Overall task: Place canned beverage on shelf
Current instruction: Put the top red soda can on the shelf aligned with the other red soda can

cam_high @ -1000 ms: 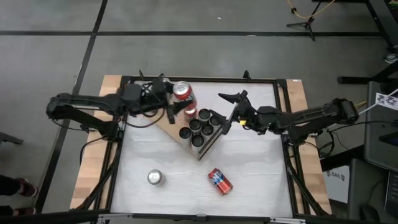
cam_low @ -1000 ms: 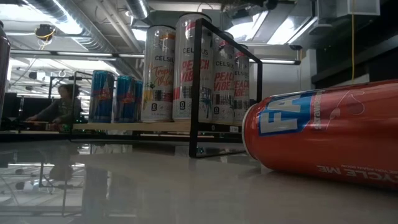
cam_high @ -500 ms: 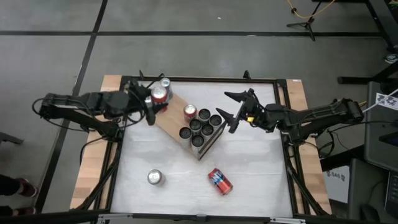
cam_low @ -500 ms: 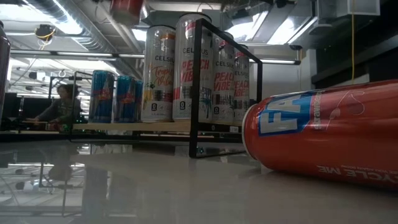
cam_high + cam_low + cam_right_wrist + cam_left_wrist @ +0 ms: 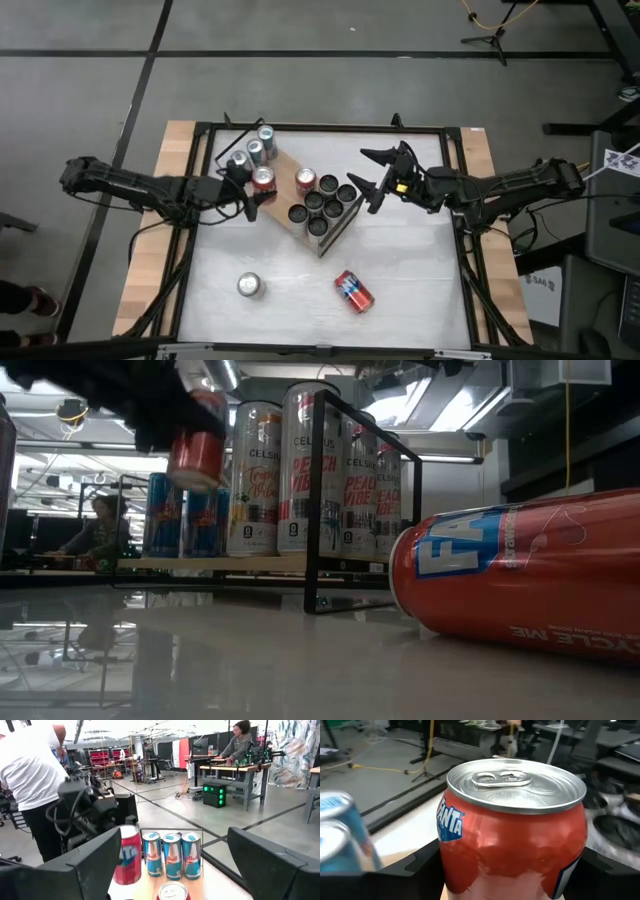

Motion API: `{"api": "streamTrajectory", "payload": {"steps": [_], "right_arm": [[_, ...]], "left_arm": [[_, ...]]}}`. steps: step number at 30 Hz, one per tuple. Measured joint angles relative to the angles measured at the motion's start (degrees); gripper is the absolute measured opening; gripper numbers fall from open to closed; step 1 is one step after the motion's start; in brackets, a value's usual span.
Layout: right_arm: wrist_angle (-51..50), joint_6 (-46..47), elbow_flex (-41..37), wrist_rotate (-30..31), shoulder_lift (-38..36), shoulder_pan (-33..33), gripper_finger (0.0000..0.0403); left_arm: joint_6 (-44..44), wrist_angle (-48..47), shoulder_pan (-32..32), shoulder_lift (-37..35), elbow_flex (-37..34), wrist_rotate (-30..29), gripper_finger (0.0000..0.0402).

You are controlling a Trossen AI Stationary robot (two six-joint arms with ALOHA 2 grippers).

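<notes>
My two dark fingers (image 5: 422,860) close on either side of a red Fanta can (image 5: 512,835), held upright with its silver lid and pull tab facing up. Beside it stand two blue and silver cans (image 5: 342,837), blurred. A strip of light wood (image 5: 395,859) shows beneath. Beyond lie a grey floor, a yellow cable (image 5: 387,768) and dark stands.
</notes>
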Motion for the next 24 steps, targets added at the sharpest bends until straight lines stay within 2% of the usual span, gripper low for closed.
{"api": "streamTrajectory", "payload": {"steps": [6,11,17,24], "right_arm": [[0.17,0.02,0.00,0.02,0.00,0.00,0.0358],[-0.03,0.02,0.00,0.02,0.02,0.00,0.0358],[-0.07,0.01,0.00,0.02,0.02,0.00,0.0358],[-0.44,0.00,0.00,0.03,0.02,-0.02,0.0358]], "left_arm": [[1.73,14.65,0.03,0.84,-8.52,1.58,0.0285],[1.78,16.19,0.01,2.42,-11.06,2.32,0.0285],[4.03,18.93,0.00,6.44,-11.69,7.41,0.0285],[5.85,22.92,0.03,10.35,-11.69,7.74,0.0285]]}}
